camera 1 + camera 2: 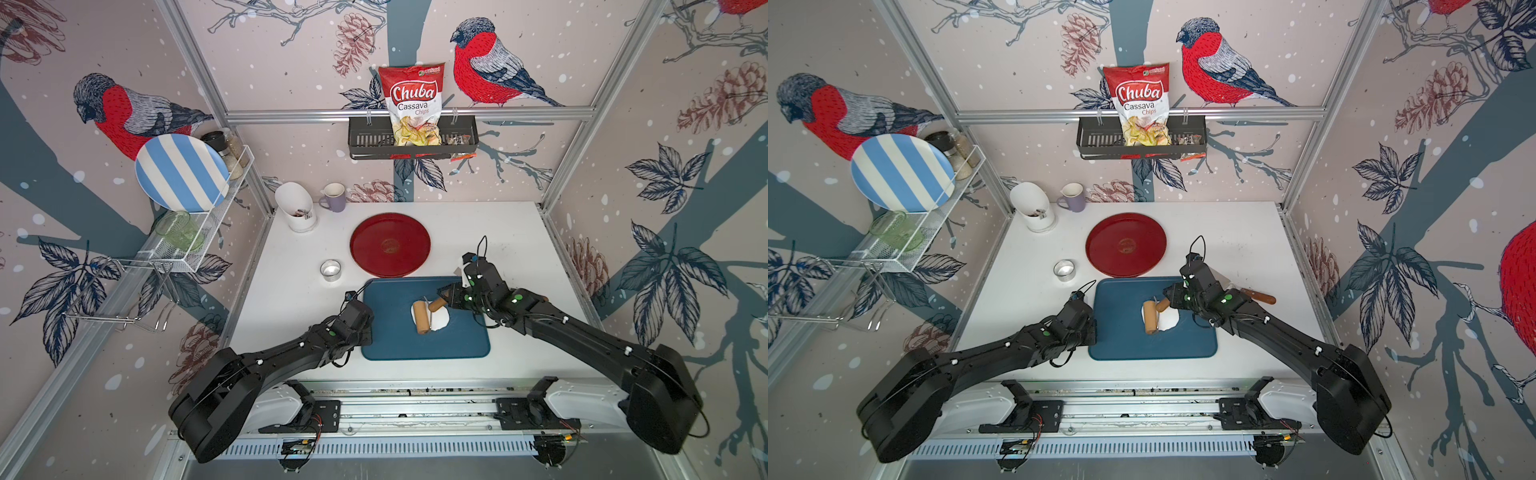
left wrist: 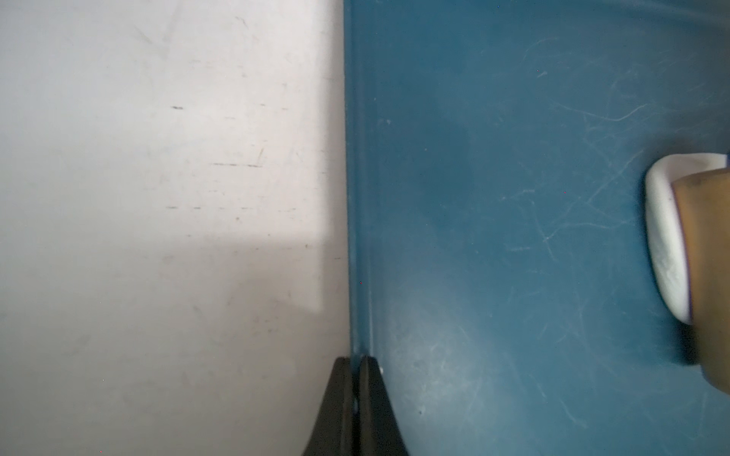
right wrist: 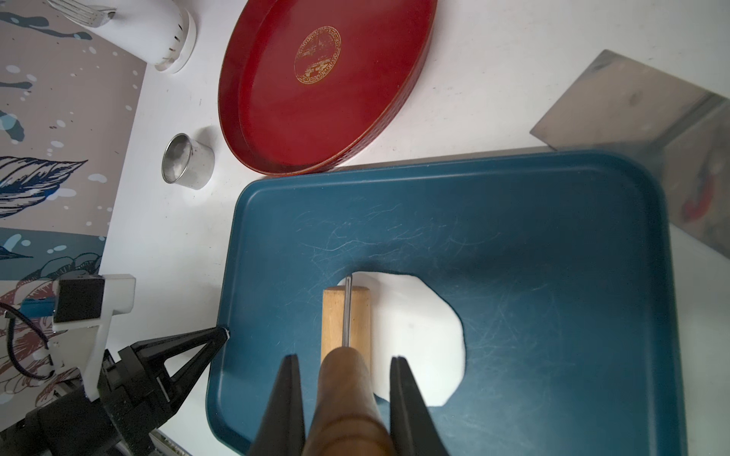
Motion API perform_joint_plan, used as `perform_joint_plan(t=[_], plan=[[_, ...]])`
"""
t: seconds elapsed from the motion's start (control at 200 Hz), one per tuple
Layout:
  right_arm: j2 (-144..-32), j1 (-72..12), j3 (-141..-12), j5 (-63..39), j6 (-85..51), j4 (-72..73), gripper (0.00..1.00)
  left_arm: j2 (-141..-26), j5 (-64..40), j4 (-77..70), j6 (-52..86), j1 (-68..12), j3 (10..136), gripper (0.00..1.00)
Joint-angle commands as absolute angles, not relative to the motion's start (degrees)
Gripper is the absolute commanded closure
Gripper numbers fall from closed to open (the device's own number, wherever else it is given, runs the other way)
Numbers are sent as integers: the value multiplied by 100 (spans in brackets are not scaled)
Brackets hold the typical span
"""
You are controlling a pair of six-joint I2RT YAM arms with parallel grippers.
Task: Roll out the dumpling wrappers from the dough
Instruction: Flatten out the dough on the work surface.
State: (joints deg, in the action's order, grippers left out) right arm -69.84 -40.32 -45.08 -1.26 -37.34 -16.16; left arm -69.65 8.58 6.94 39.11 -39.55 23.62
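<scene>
Currently right gripper (image 3: 344, 358) clamps the roller (image 3: 335, 319) by its handle. The barrel sits on the dough (image 3: 418, 335), mid-tray (image 3: 553, 256), near the dough's left-arm edge. Most of the dough lies gripper-side, so the next move is likely a pull back. Left gripper (image 2: 358, 361) pinches the tray rim.

Colours: dough (image 3: 418, 335) white; tray (image 3: 553, 256) blue; roller (image 3: 335, 319) tan wood; plate (image 3: 355, 118) red, gold emblem; tabletop (image 3: 493, 98) white.

Both top views look steeply down over the whole table (image 1: 291, 307); wrist views sit close, sharing tray (image 3: 513, 237) and dough (image 2: 667, 244).
</scene>
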Motion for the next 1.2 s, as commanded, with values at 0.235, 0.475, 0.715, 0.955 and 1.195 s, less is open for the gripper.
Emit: perform_joint_plan(t=[0.235, 0.475, 0.715, 0.955, 1.195], plan=[[-6715, -3686, -4351, 195, -3443, -2563, 100, -6943, 958, 1116, 3908, -3946, 2364, 100], [-7137, -4140, -4568, 20, -3676, -2281, 100, -6968, 949, 1102, 3906, -3946, 2371, 100], [-7065, -3953, -4536, 92, -3530, -2383, 100, -6970, 959, 1137, 3897, -3947, 2382, 100], [-6918, -3832, -4630, 110, -3390, -2506, 100, -7005, 946, 1116, 3876, -3946, 2406, 100], [-7590, -4427, -4967, 96, -3473, -2389, 100, -7079, 921, 1116, 3842, -3946, 2451, 100]])
